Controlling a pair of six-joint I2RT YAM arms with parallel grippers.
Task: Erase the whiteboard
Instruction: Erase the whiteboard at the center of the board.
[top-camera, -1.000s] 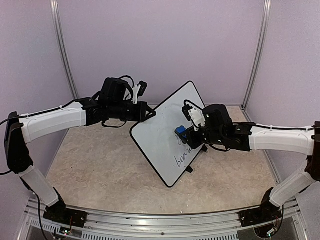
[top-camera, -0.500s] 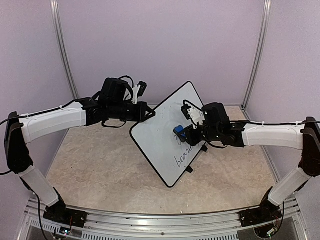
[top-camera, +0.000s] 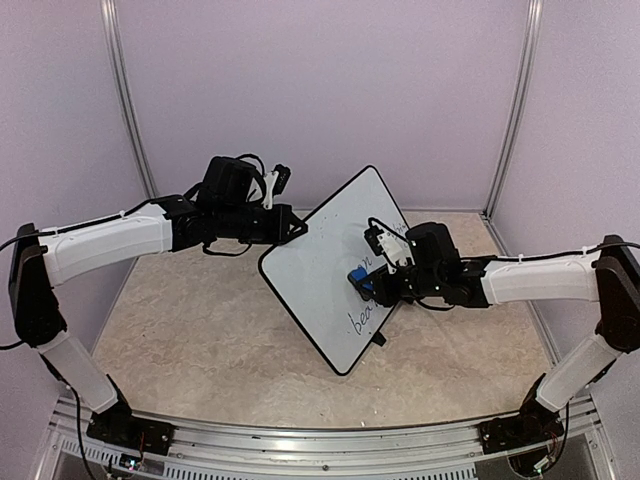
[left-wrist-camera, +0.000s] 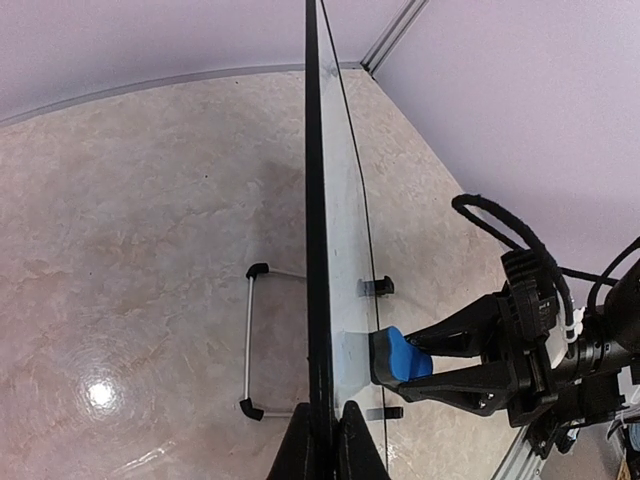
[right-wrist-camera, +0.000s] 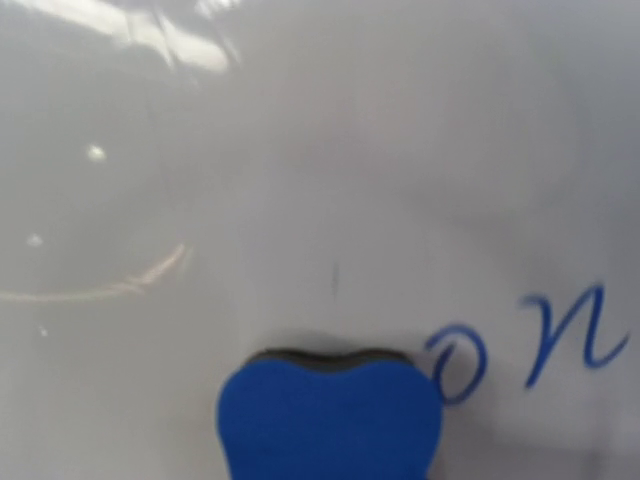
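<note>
The whiteboard (top-camera: 318, 262) stands tilted on the table, its white face toward the right arm. My left gripper (top-camera: 293, 228) is shut on its upper left rim; in the left wrist view the board (left-wrist-camera: 316, 200) is edge-on between my fingertips (left-wrist-camera: 296, 452). My right gripper (top-camera: 368, 284) is shut on a blue eraser (top-camera: 359, 281) pressed flat on the board's face. The eraser also shows in the left wrist view (left-wrist-camera: 402, 355) and the right wrist view (right-wrist-camera: 330, 420). Blue writing "on" (right-wrist-camera: 535, 345) lies just right of the eraser, and "bea" (top-camera: 364, 318) lies below it.
A wire stand (left-wrist-camera: 248, 340) props the board's back, and two black clip feet (left-wrist-camera: 376, 287) rest on the beige table. Lilac walls with metal corner posts (top-camera: 513, 110) close the back and sides. The black right arm body (left-wrist-camera: 560, 350) sits close to the board's face.
My right gripper has slid the eraser down the board toward the near edge. The marks above "bea" are gone and "on" now shows above the gripper. The left arm has not moved.
</note>
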